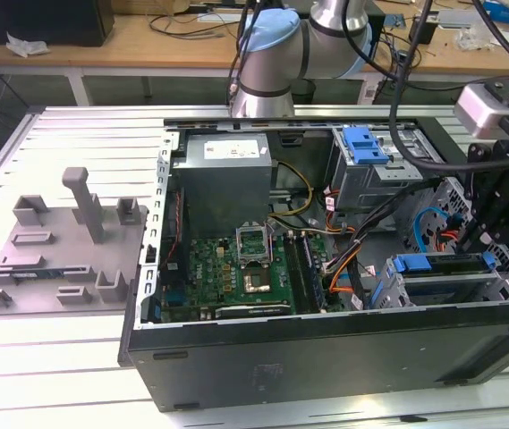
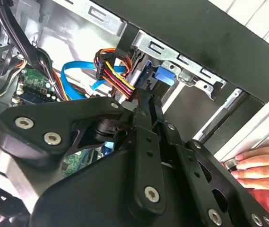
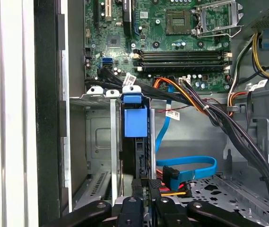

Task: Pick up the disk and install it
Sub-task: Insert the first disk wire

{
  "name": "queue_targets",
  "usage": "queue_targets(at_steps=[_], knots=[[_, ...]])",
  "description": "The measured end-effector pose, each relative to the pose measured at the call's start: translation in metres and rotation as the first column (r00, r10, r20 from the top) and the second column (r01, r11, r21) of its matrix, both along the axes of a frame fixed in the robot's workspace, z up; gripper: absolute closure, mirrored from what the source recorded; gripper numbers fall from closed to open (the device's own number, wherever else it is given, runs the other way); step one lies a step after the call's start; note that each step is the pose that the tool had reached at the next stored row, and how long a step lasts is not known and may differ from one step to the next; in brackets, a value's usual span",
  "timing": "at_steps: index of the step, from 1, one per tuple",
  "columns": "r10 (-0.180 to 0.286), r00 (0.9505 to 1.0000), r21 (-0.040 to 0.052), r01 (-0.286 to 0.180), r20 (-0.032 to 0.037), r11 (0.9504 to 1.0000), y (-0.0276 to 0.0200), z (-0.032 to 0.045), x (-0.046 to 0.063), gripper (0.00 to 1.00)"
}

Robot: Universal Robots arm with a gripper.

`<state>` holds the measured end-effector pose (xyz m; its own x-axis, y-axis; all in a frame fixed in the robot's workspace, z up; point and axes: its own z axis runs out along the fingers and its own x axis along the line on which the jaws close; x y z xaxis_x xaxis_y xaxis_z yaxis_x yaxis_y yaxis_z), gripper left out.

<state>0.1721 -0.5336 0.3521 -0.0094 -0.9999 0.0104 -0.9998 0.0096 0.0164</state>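
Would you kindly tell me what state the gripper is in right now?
Gripper: closed and empty, at the end of the disk, which stands edge-on in the drive bay.

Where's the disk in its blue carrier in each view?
Exterior view: the disk sits in the drive cage at the exterior view's right.
First wrist view: edge-on in the cage slot, blue tab toward the motherboard.
Second wrist view: blue tab in the cage, past the wire bundle.
Shared landmark: the blue flat cable.
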Motion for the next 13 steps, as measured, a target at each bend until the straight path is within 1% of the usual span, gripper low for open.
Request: queue_targets(at_steps=[3,6,8,13], knots=[[0.0,1.0,0.0143,0.0,-0.0001,0.9999,-0.0018,-0.0004,0.0,0.84],[0.0,1.0,0.0236,0.0,-0.0001,0.9997,-0.0033,-0.0005,0.0,0.84],[0.0,1.0,0.026,0.0,0.0,0.9997,-0.0041,-0.0006,0.0,0.84],[0.0,1.0,0.0262,0.0,0.0,0.9997,-0.0048,-0.001,0.0,0.84]])
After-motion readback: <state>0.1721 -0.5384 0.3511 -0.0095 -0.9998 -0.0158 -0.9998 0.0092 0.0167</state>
